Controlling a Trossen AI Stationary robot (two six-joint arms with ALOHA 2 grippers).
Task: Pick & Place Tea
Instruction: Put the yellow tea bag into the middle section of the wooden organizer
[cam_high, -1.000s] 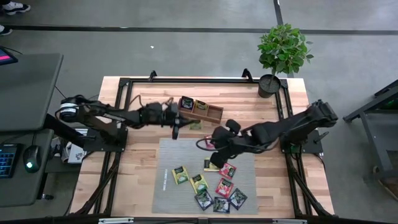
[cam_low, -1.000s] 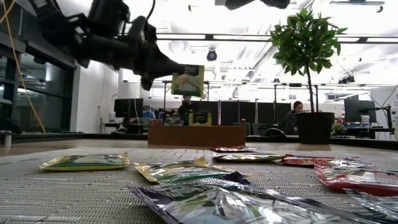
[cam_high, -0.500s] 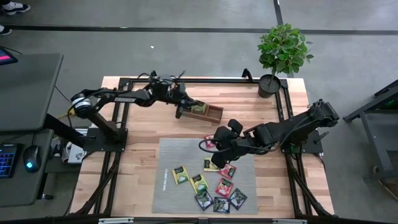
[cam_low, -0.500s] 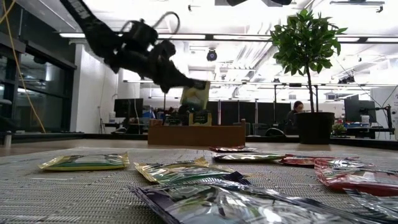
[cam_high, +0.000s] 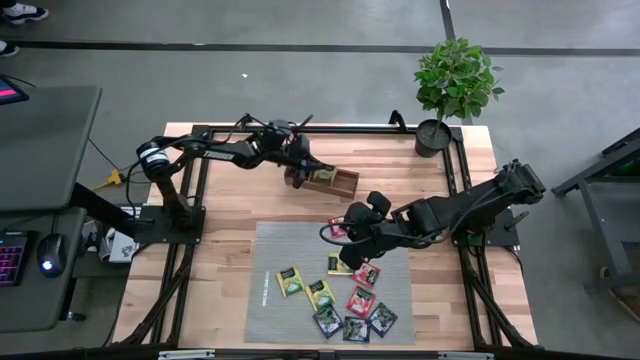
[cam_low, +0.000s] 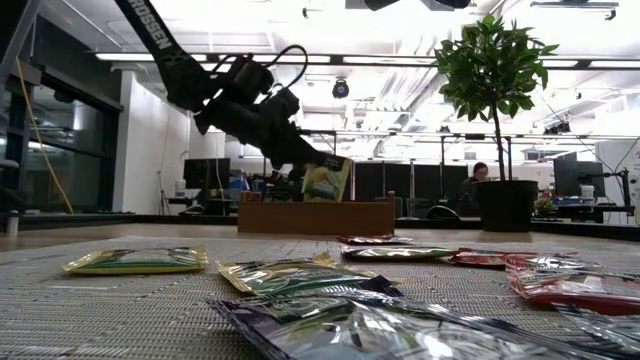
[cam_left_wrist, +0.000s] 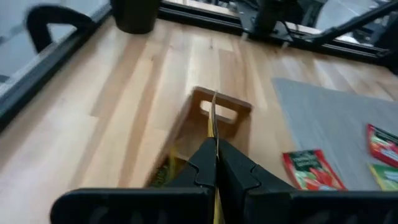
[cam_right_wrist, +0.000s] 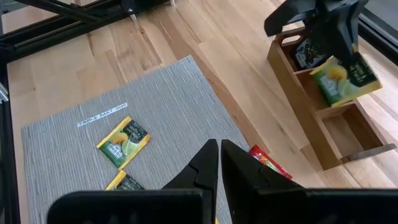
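Observation:
My left gripper (cam_high: 303, 170) is shut on a yellow-green tea sachet (cam_low: 326, 180) right over the brown wooden tray (cam_high: 345, 182) at the table's far middle. In the right wrist view the sachet (cam_right_wrist: 345, 78) hangs over the tray's middle compartment; a dark sachet (cam_right_wrist: 303, 53) stands in the end one. My right gripper (cam_right_wrist: 219, 148) hovers shut over the grey mat (cam_high: 272, 248), holding nothing I can see. Several sachets lie flat on the mat: yellow-green (cam_high: 290, 281), red (cam_high: 360, 299), black (cam_high: 328, 320). My left gripper pinches the sachet by its upper part (cam_right_wrist: 333, 62) between the two fingers (cam_right_wrist: 326, 40), coming slantwise from above and from the table's left. In its own wrist view the sachet (cam_left_wrist: 213, 118) shows edge-on. It hangs tilted below the fingers, its lower edge at the tray's rim.
A potted plant (cam_high: 433, 135) stands at the table's far right corner. Black frame rails (cam_high: 300, 128) run along the table's far edge and sides. Bare wood lies between tray and mat (cam_high: 300, 205). A person sits in the room behind (cam_low: 478, 172).
My left gripper, shut on the sachet throughout, has swung from the mat's far left corner toward the far edge and then right to the tray, and has come down. The sachet has dropped from well above the tray to its rim.

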